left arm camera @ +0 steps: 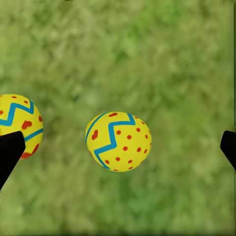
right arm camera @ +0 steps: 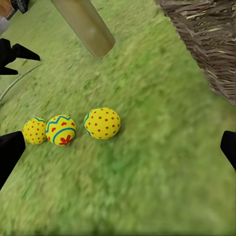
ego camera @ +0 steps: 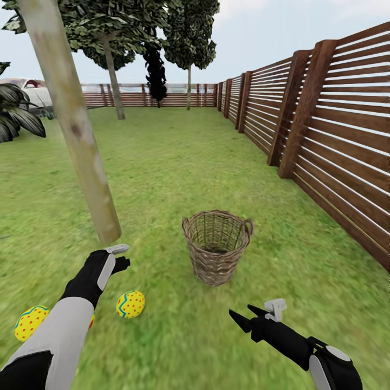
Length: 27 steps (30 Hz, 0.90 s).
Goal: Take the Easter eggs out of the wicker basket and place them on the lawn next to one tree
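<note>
Right wrist view: three Easter eggs [right arm camera: 61, 129] lie in a row on the lawn [right arm camera: 162, 162].

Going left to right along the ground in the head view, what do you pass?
Egg at the left edge → tree trunk → second egg → wicker basket → wooden fence.

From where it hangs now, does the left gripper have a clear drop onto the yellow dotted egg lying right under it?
Probably yes. The left gripper is open, its fingers either side of the yellow egg with red dots on bare lawn. A second egg lies apart, beside one finger.
</note>
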Tool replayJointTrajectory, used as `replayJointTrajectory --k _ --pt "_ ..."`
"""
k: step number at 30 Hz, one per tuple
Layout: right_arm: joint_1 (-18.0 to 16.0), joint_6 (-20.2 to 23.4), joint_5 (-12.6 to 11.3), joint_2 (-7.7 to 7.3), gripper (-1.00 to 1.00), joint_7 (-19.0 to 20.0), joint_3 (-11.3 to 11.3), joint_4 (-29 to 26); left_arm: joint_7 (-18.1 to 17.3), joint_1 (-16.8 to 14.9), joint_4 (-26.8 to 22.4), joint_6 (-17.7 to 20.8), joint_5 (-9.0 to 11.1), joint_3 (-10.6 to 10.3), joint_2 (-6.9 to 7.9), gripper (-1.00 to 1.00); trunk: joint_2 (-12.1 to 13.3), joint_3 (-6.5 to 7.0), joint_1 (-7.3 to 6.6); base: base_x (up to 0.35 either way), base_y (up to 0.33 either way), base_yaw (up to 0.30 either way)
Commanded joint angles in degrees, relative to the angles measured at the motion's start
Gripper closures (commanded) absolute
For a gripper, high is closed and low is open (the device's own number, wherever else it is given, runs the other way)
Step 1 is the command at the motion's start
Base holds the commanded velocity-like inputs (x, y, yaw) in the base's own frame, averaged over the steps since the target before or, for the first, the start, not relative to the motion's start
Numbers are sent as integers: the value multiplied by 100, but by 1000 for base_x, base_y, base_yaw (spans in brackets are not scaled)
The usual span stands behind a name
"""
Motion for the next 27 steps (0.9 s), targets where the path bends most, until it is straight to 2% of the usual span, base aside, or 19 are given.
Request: replayJointTrajectory --k 1,27 --pt "-3 42 -36 0 -100 7 -4 -2 43 -2 -6 18 61 -1 -1 -100 0 18 -4 -68 0 0" --pt "-3 42 -34 0 -100 7 1 5 43 -2 1 18 53 -12 -2 -100 34 594 -71 -7 0 0"
